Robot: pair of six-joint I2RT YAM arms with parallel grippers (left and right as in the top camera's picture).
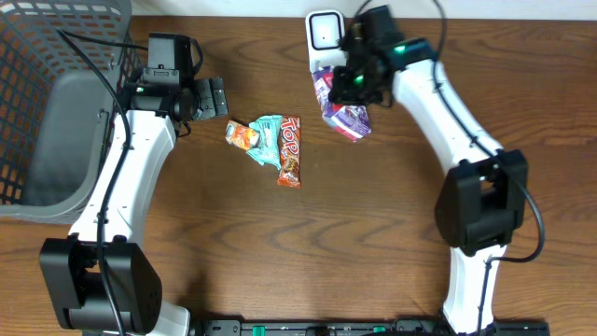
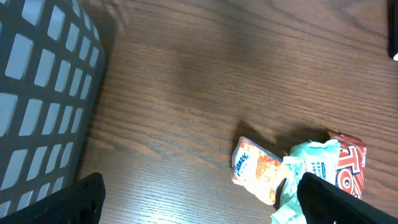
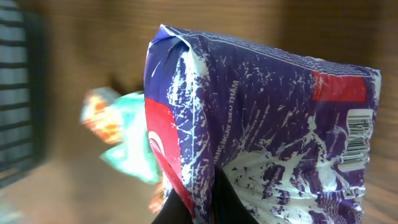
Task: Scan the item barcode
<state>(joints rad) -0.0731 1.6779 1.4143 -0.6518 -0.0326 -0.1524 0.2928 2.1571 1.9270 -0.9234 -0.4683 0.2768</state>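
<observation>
Purple foil fills the right wrist view. The packet (image 3: 261, 124), purple and white with a red patch, is pinched in the right end effector (image 1: 359, 84), whose jaws are clamped tight on its lower edge. A barcode (image 3: 356, 134) shows on the packet, at the far right of that view. From overhead, the packet reaches out from the end effector toward the robot's base. A white scanner (image 1: 325, 33) sits just beside the end effector, on its left.

The left end effector (image 1: 210, 96) stands spread as wide as it goes. It holds nothing and touches nothing, hovering over the wooden worktop (image 1: 373, 233). Near it, on its right, three snacks lie in a touching cluster: an orange pouch (image 1: 242, 136), a teal wrapper (image 1: 268, 138) and a red bar (image 1: 290, 149). A grey basket (image 1: 56, 56) stands on its left.
</observation>
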